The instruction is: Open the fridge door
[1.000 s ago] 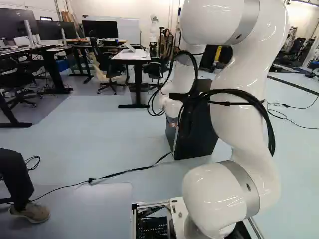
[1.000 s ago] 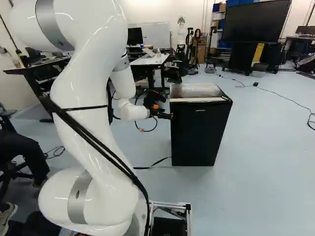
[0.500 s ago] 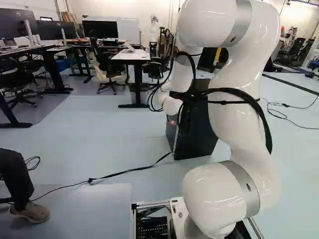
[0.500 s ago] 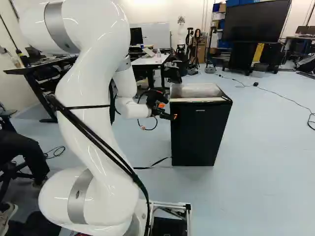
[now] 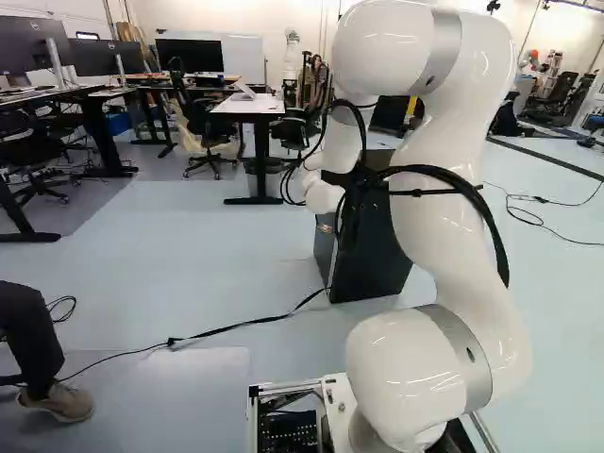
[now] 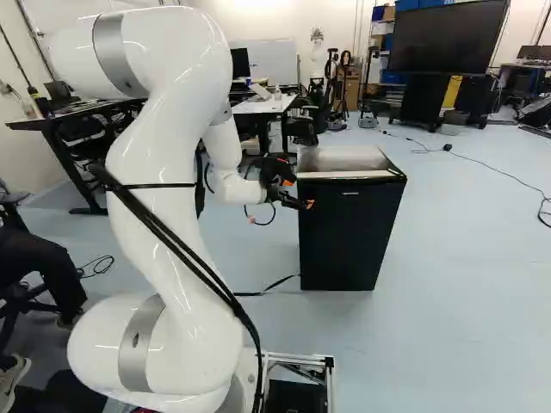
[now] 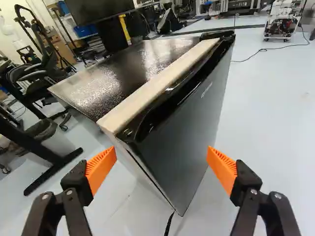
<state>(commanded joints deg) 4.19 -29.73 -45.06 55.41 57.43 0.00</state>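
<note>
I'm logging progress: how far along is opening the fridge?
Done, it seems: the gripper is near the fridge, open and facing its door. In hand: lining up, perhaps; nothing is gripped. Left: catching the door's edge and swinging it open, since it looks shut.

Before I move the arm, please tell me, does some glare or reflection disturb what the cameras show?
Wrist view: bright speckled glare on the dark fridge top, a soft grey sheen on the fridge door; right base view: the top looks pale, the door nearly black; both base views: small bright highlights on the white arm.
</note>
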